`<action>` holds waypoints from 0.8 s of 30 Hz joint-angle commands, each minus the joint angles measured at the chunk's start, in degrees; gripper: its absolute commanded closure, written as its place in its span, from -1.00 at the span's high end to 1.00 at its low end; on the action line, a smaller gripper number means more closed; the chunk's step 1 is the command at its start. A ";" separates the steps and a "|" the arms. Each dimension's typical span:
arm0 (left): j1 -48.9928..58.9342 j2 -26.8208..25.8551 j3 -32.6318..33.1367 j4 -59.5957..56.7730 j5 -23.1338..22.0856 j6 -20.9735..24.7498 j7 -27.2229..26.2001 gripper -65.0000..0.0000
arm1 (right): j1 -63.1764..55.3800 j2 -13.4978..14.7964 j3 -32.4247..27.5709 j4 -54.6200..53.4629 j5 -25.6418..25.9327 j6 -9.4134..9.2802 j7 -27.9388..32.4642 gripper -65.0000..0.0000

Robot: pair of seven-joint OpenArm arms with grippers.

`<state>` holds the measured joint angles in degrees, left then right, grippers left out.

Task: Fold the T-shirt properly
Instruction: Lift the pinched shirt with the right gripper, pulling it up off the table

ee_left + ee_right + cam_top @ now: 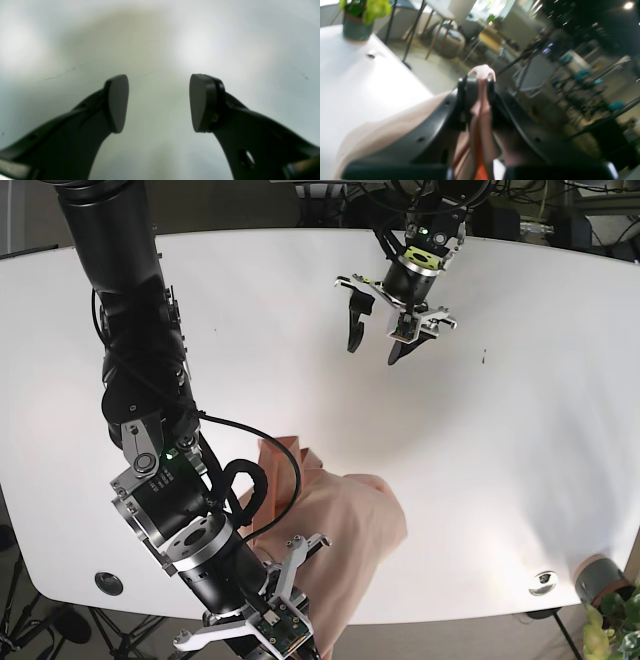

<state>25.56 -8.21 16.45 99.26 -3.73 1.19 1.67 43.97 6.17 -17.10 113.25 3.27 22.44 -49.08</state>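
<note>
In the base view, going left to right, the right gripper (300, 620) comes first, at about 7 o'clock near the table's (520, 480) near edge. Its wrist view shows the jaws pinched tight on a bunched ridge of the T-shirt (340, 550), with a tuft of pink cloth poking out above the fingertips (486, 82).

The main risk, as I judge it, is a one-sided pull: only this arm has the cloth, so any lift or drag would likely draw the shirt into a rope rather than lay over a clean fold. The hold is on a gathered wad, not a flat hem, so several layers may be caught together and the fold line would come out crooked. The shirt also hangs close to the table's near edge, and a tug toward 6 o'clock could slide it off.

The T-shirt is pale peach-pink, held up and hanging at roughly 6 to 7 o'clock, running from mid-table toward the gripper. Sleeves and collar cannot be told apart, and a streak of orange shows low in the right wrist view.

Further right, at about 1 o'clock, the left gripper (385, 330) hangs over bare white tabletop, well apart from the shirt. Its jaws are about half open with nothing between the pads (118, 102).
</note>
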 commanded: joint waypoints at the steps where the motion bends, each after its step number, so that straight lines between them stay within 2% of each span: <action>1: -0.29 -0.01 -0.05 1.26 -0.36 0.17 -1.72 0.10 | 3.38 -0.33 -0.61 0.90 0.03 -0.33 2.00 -1.00; 12: -1.87 1.66 0.04 3.37 -0.45 0.17 -1.80 0.10 | 3.99 -0.50 -2.55 0.73 -0.06 -0.33 2.00 -1.00; 21: -1.43 1.13 -0.23 3.90 -0.45 0.17 -1.80 0.10 | -4.54 -0.59 -2.55 0.55 -0.06 -0.33 2.27 -1.00; 24: -1.17 -0.45 -0.14 3.90 -0.45 0.17 -1.80 0.10 | -8.32 -0.59 -2.55 0.55 -0.06 -0.59 2.44 -1.00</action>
<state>24.16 -7.75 16.27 101.75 -3.97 1.48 1.50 34.94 5.69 -19.99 113.06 3.22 22.57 -48.62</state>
